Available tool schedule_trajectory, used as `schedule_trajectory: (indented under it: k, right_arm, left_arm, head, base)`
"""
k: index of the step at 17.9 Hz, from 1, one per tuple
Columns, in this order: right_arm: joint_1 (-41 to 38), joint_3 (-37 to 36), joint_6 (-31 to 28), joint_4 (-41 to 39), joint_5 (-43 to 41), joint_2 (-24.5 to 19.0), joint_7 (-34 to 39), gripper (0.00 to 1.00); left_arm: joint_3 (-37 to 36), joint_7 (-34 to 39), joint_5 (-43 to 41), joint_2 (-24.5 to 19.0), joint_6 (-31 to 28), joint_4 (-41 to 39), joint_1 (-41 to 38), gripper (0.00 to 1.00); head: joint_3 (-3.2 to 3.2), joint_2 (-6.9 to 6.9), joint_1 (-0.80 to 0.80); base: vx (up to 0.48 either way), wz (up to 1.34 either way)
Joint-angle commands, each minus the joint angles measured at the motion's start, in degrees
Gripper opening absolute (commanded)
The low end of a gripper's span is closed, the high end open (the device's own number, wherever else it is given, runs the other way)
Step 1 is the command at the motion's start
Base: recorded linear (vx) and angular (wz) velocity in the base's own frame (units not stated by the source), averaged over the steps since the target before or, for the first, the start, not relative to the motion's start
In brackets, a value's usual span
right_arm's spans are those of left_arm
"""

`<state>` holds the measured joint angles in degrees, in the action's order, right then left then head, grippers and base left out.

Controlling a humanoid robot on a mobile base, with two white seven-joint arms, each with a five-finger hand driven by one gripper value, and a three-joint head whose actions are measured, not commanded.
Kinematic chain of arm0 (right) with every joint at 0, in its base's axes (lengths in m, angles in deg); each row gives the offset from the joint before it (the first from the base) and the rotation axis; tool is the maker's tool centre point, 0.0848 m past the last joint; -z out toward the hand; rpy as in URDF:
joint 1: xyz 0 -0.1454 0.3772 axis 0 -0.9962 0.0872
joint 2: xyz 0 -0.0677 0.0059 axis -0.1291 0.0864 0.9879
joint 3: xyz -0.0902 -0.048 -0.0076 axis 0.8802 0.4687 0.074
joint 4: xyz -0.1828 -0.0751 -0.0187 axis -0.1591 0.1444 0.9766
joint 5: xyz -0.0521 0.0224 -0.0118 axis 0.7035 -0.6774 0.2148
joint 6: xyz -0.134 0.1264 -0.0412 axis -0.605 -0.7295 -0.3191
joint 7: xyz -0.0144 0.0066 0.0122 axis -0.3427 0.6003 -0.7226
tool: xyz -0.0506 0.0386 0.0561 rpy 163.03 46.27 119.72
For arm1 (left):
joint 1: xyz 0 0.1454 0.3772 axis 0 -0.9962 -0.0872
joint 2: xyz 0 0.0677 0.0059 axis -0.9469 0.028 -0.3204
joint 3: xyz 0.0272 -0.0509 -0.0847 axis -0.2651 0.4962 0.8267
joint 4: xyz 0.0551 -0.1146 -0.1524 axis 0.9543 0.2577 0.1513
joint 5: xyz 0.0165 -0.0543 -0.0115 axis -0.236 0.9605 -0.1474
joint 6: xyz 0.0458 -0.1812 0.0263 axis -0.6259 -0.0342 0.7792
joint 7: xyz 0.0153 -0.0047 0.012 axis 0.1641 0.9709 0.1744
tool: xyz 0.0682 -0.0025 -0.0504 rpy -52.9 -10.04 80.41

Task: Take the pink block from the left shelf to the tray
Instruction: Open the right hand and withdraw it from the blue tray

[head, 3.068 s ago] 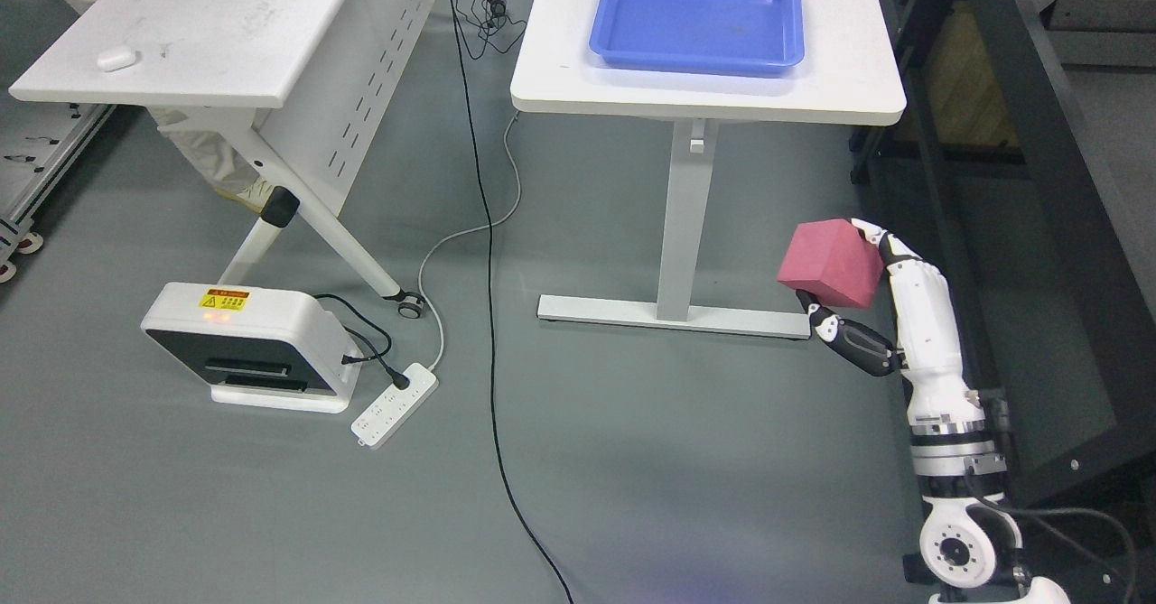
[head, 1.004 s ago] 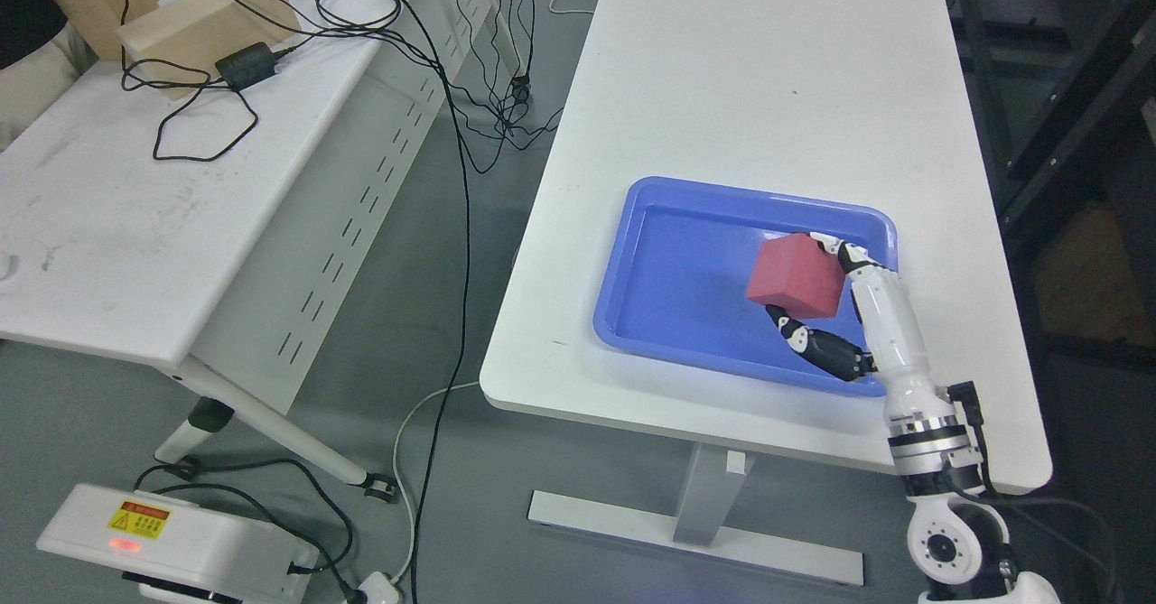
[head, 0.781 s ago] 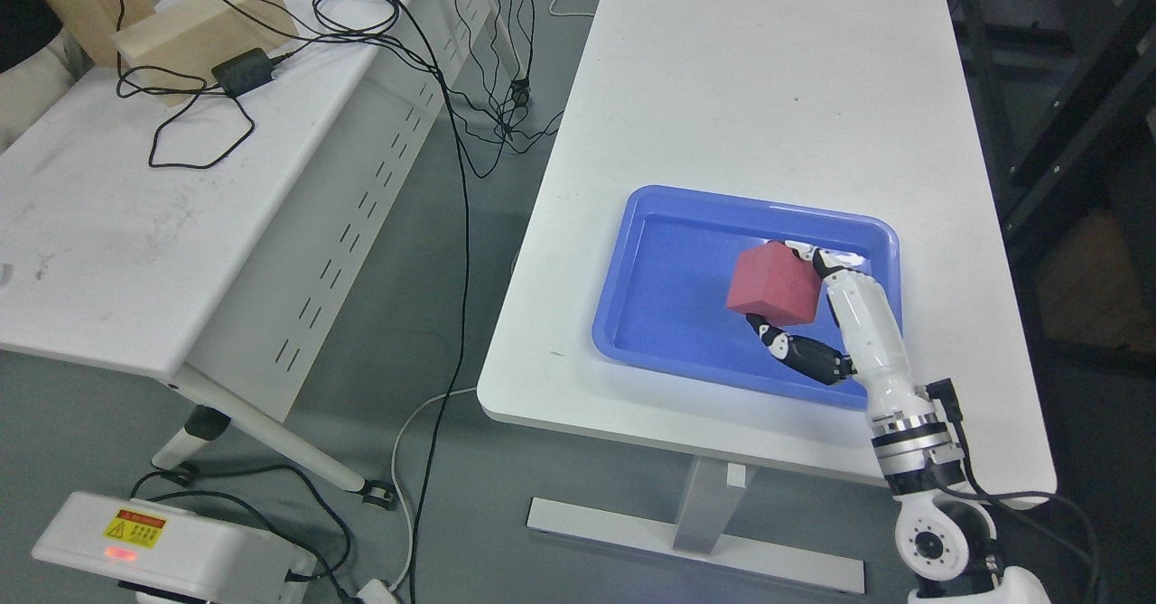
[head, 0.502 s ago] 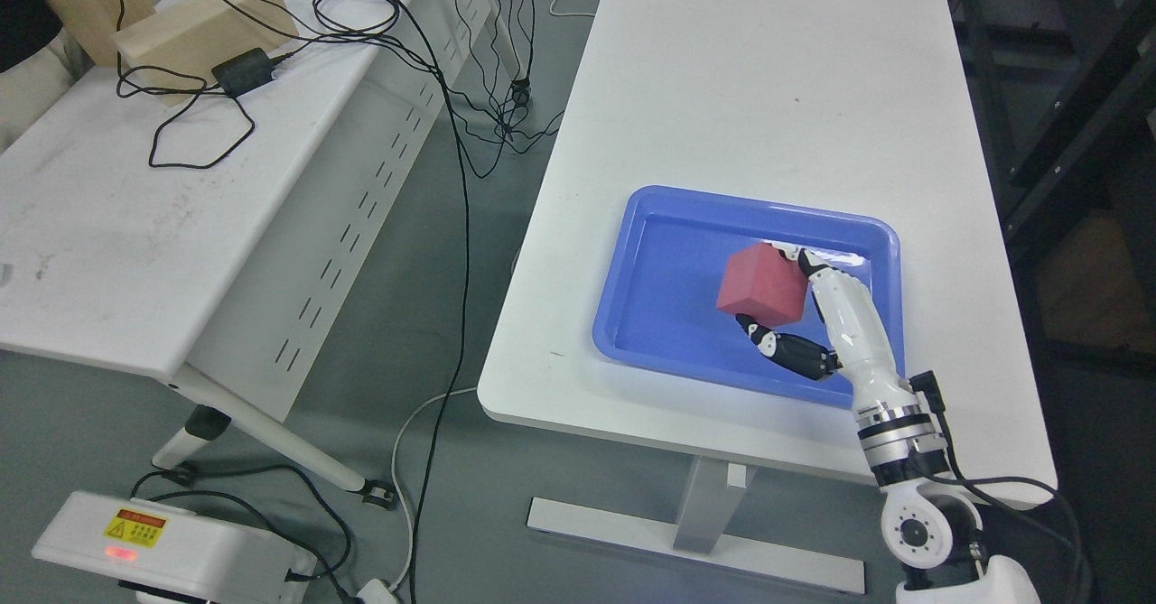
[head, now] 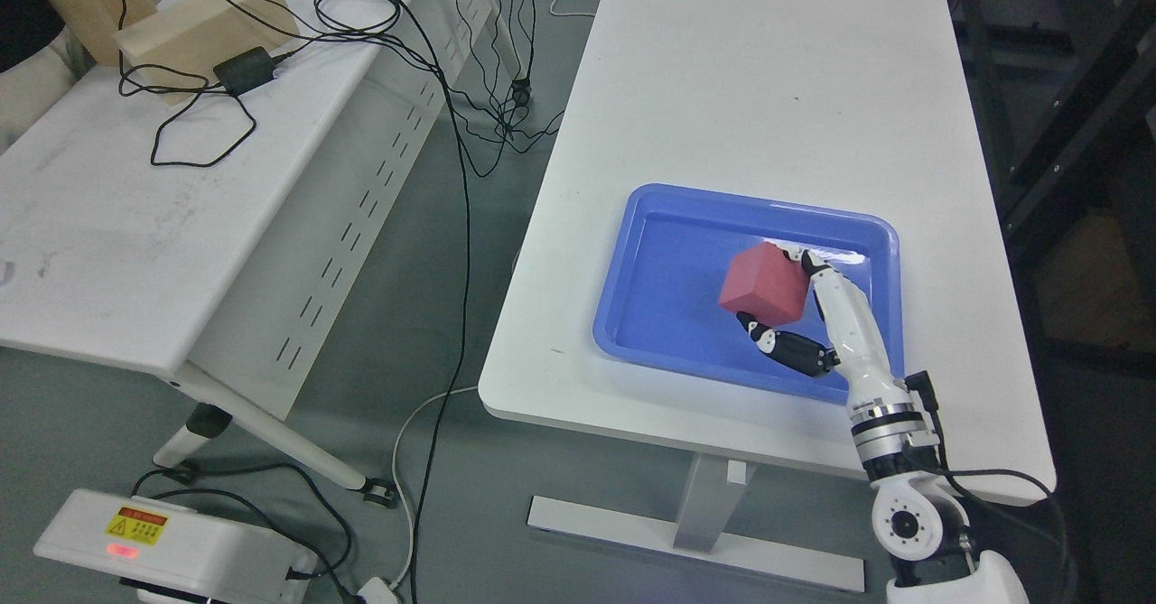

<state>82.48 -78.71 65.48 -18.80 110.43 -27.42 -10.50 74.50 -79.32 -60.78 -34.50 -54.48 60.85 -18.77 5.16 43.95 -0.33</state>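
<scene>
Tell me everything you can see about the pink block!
The pink block is a plain cube, matte and foam-like, with three faces showing. It sits tilted, one corner pointing up, inside the blue tray toward its right side. The right robot hand grips it, fingers on its far side and thumb under its near edge. Whether it touches the tray floor is unclear.

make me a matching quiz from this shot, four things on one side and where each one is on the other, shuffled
Things:
1. pink block
2. blue tray
3. black adapter
4. white device

Places:
A. on the floor, lower left
B. on the right white table
C. held in the right hand, over the tray
D. on the left table, among cables

Pairs: 1-C, 2-B, 3-D, 4-A
</scene>
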Motion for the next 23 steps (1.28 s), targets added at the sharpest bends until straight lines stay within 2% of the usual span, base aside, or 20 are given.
schedule_trajectory:
  k: [1, 3, 7, 8, 11, 15, 23]
  right_arm:
    - [-0.8, 0.9, -1.8, 0.7, -3.2, 1.0, -0.2, 0.77]
    - [-0.8, 0.9, -1.8, 0.7, -4.5, 1.0, 0.1, 0.85]
    - [-0.8, 0.9, -1.7, 0.7, -6.6, 1.0, 0.1, 0.90]
    - [-0.7, 1.0, -1.2, 0.7, -8.1, 1.0, 0.1, 0.99]
    - [-0.7, 0.9, 0.0, 0.6, -11.4, 1.0, 0.1, 1.00]
    - [-0.7, -1.8, 0.8, 0.6, -25.1, 1.0, 0.2, 1.00]
    - [-1.0, -3.4, -2.2, 0.5, -26.4, 1.0, 0.1, 1.00]
  left_arm:
    - [0.0, 0.0, -0.1, -1.0, 0.0, 0.0, -0.3, 1.00]
    - [0.0, 0.0, -0.1, -1.0, 0.0, 0.0, -0.3, 1.00]
    - [0.0, 0.0, -0.1, -1.0, 0.0, 0.0, -0.3, 1.00]
    - [0.0, 0.0, -0.1, -1.0, 0.0, 0.0, -0.3, 1.00]
    - [0.0, 0.0, -0.1, -1.0, 0.0, 0.0, -0.3, 1.00]
    - [0.0, 0.0, -0.1, -1.0, 0.0, 0.0, -0.3, 1.00]
    - [0.1, 0.0, -0.1, -1.0, 0.0, 0.0, -0.3, 1.00]
  head:
    - [0.00, 0.00, 0.00]
    - [0.00, 0.00, 0.00]
    - [0.00, 0.00, 0.00]
    - [0.00, 0.00, 0.00]
    - [0.00, 0.00, 0.00]
    - [0.00, 0.00, 0.00]
    - [0.00, 0.00, 0.00]
  base:
    - [0.000, 0.00]
    - [0.000, 0.00]
    - [0.000, 0.00]
    - [0.000, 0.00]
    - [0.000, 0.00]
    - [-0.013, 0.00]
    - [-0.098, 0.00]
